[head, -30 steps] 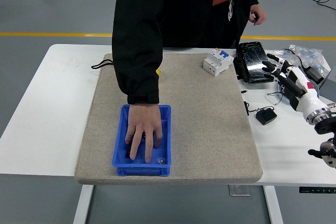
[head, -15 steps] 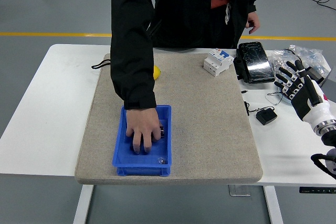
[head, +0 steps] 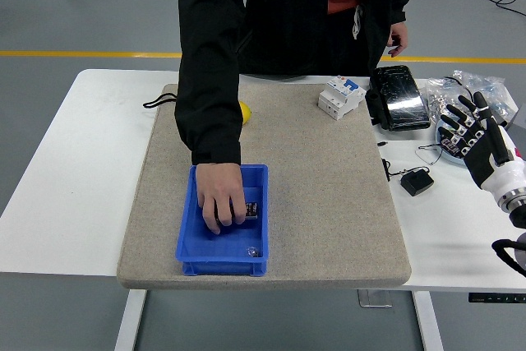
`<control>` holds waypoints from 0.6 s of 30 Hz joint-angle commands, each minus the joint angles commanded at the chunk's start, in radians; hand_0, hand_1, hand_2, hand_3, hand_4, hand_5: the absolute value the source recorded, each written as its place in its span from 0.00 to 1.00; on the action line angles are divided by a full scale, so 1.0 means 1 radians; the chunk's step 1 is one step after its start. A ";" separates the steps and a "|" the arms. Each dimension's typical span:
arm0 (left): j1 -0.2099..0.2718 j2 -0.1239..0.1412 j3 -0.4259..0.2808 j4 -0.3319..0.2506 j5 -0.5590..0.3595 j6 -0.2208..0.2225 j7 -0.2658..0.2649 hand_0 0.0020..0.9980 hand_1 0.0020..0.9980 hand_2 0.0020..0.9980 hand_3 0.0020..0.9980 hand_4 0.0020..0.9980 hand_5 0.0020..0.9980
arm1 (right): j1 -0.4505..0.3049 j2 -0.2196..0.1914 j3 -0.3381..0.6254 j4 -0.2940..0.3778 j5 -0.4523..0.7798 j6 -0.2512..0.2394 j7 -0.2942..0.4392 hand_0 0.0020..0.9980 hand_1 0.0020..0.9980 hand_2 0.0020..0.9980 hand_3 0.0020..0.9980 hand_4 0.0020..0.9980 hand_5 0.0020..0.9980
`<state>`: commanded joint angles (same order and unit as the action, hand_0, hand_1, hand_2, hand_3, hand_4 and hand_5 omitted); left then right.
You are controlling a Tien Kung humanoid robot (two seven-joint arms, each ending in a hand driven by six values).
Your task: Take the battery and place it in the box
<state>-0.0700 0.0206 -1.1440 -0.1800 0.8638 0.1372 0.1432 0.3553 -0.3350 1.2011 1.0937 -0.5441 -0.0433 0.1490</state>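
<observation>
A person's hand (head: pixel 220 201) reaches into the shallow blue plastic box (head: pixel 223 222) on the tabletop and grips a small dark battery (head: pixel 251 210), likely to take it out. Its long axis cannot be told. The robot's right hand (head: pixel 470 130) waits at the right, fingers spread, empty.

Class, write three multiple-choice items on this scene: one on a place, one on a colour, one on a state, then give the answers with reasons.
1. Where is the person's hand?
A. inside the box
B. on the white device
C. at the table's left edge

2. What colour is the box?
A. red
B. blue
C. green

3. How is the robot's right hand?
A. gripping the box
B. gripping a cable
C. fingers spread, holding nothing

Answers:
1 A, the hand reaches down between the box walls.
2 B, its walls are blue.
3 C, the hand is raised at the table's right side, apart from everything.
</observation>
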 joint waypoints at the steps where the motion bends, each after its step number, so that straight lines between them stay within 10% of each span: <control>1: 0.000 0.000 0.001 0.000 -0.001 0.000 0.000 0.77 0.73 0.76 0.64 0.71 0.63 | -0.001 0.000 0.001 0.000 0.001 0.000 0.000 0.87 0.84 0.85 0.89 1.00 0.75; 18: -0.003 0.001 0.017 0.000 -0.018 -0.001 -0.002 0.77 0.73 0.76 0.65 0.71 0.63 | 0.004 0.000 -0.004 -0.002 -0.032 -0.054 0.015 0.87 0.83 0.84 0.88 1.00 0.75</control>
<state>-0.0726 0.0220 -1.1271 -0.1800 0.8458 0.1360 0.1416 0.3591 -0.3345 1.1974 1.0914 -0.5758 -0.0968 0.1641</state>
